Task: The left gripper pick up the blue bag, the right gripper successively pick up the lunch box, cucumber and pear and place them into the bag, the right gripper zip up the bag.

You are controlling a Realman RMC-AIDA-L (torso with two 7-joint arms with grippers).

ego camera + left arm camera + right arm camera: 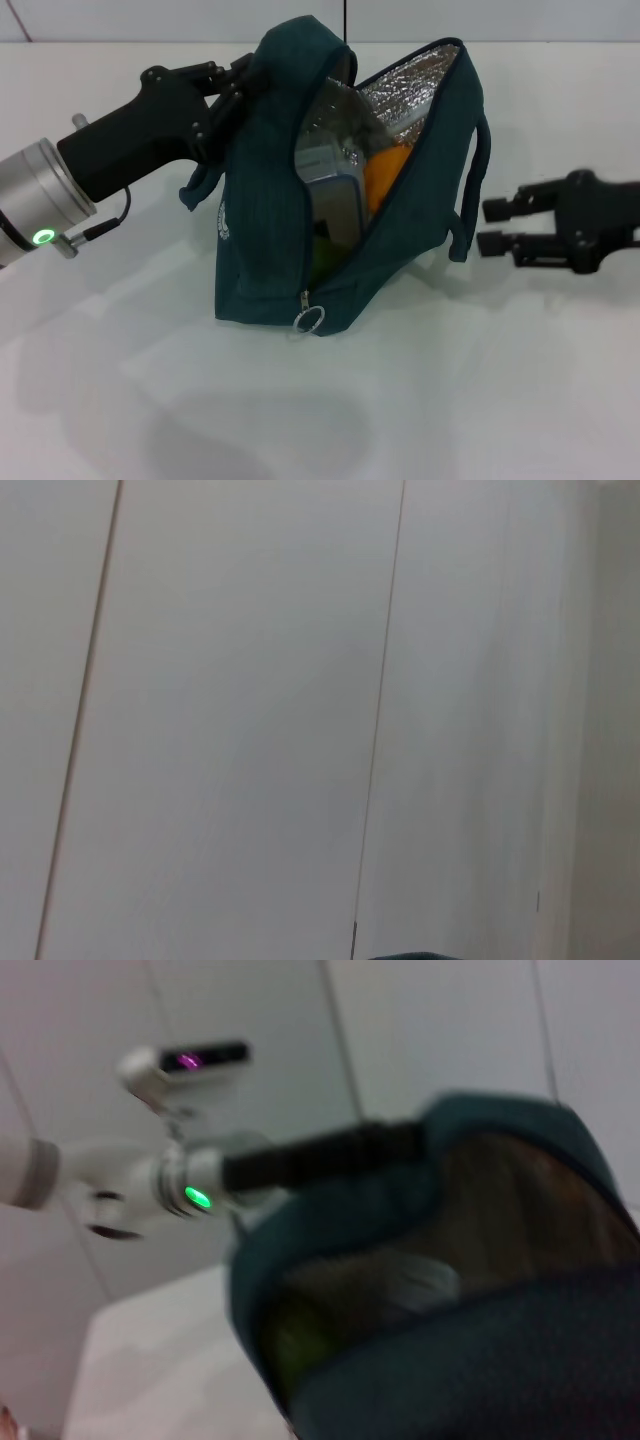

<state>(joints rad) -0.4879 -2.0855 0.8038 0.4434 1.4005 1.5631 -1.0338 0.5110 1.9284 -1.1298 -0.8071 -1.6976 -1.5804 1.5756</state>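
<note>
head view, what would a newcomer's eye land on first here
The blue bag stands unzipped in the middle of the white table, its silver lining showing, with the lunch box and something orange inside. The left gripper grips the bag's top edge from the left. The right gripper hangs open and empty just off the bag's right side, and the zipper pull sits low at the front.

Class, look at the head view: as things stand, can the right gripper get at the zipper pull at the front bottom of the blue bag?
Probably yes. The zipper pull hangs exposed on the blue bag, and the right gripper has bare table between.
</note>
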